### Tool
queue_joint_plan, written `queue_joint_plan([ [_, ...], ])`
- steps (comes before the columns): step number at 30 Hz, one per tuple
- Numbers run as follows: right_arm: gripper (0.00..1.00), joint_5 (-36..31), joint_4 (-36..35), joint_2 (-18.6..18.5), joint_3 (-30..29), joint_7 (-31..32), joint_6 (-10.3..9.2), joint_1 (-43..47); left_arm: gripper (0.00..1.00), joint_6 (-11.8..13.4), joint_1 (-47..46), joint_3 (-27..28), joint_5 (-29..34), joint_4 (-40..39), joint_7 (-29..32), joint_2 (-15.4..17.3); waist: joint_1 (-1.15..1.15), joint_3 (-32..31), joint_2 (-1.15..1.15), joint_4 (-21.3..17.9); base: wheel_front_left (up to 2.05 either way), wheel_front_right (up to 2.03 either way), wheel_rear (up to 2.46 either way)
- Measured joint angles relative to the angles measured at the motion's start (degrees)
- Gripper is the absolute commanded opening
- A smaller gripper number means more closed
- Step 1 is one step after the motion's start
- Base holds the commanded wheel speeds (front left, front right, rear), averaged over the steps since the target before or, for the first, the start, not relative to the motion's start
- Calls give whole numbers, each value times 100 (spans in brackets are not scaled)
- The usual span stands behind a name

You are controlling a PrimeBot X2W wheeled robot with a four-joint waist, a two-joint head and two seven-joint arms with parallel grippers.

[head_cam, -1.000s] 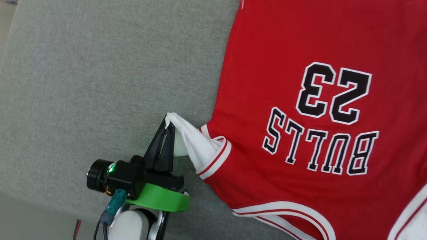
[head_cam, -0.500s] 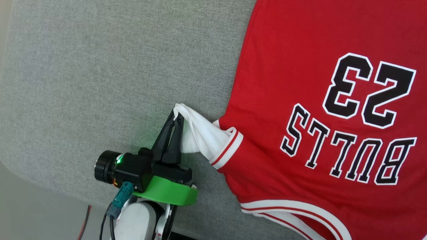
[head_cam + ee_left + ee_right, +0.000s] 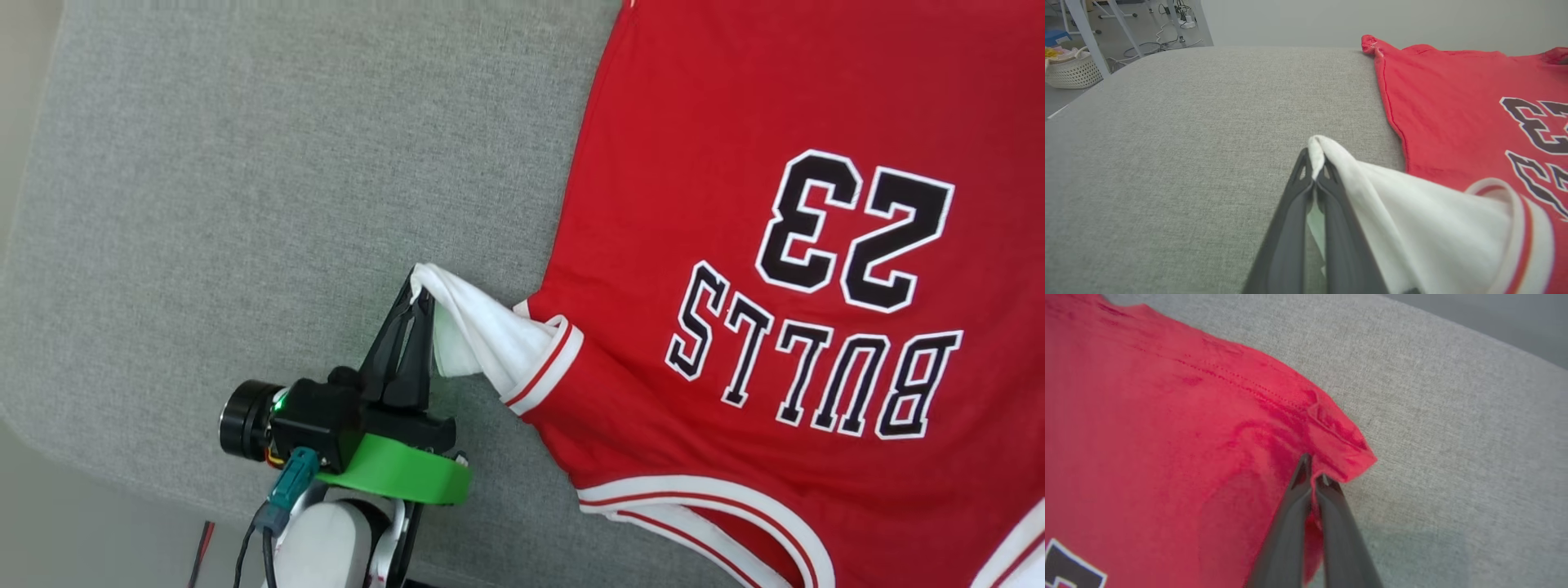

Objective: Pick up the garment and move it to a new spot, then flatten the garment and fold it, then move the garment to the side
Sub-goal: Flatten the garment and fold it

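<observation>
The garment [image 3: 775, 98], a red jersey printed "BULLS 23", lies spread on the grey padded table [image 3: 286, 204], print upside down in the head view. My left gripper [image 3: 418, 296] is shut on the tip of its white sleeve [image 3: 490, 343], lifting it a little off the table beside the jersey's left edge. The left wrist view shows the same pinch: left gripper [image 3: 1314, 163], white sleeve [image 3: 1412, 212], garment [image 3: 1445, 102]. In the right wrist view my right gripper [image 3: 1312, 473] is shut on a red hem corner of the garment [image 3: 1167, 416].
The table's rounded left edge [image 3: 33, 245] drops to pale floor. Beyond the table in the left wrist view stand a white woven basket [image 3: 1071, 71], white frame legs [image 3: 1086, 24] and floor cables [image 3: 1159, 43]. Bare grey cloth lies left of the jersey.
The whole head view has shifted a little, so the camera moved. The left gripper keeps its pinch on the sleeve. The right gripper has closed.
</observation>
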Motion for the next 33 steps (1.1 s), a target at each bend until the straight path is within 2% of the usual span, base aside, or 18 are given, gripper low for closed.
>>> queue_joint_plan([
  [4, 0, 132, -279, -167, 252, -416, 0, 282, 0, -3, 210, 137, 57, 59, 0, -2, 0, -326, 0, -79, 0, 0, 0],
  [10, 0, 586, -771, -622, 385, -938, 0, 974, 0, -34, 600, 368, 126, 88, -1, 3, 0, -865, 0, -236, 0, 0, 0],
  [15, 0, 857, -1236, -1020, 343, -1361, 0, 1951, 0, -55, 931, 543, 175, 96, 0, 31, 0, -1327, 0, -411, 0, 0, 0],
  [21, 0, 1004, -1590, -1311, 46, -1739, 3, 3426, 0, -62, 1182, 681, 256, 132, -1, 123, -1, -1757, 0, -690, 0, 0, 0],
  [26, 0, 1080, -1655, -1258, -315, -1908, 4, 4753, 0, -79, 1308, 803, 261, 178, -1, 145, -1, -2008, 0, -963, 0, 0, 0],
  [33, 0, 1088, -1636, -780, -609, -2040, 4, 6196, 0, -112, 1407, 902, 260, 242, 0, 151, -1, -2209, 0, -1262, 0, 0, 0],
])
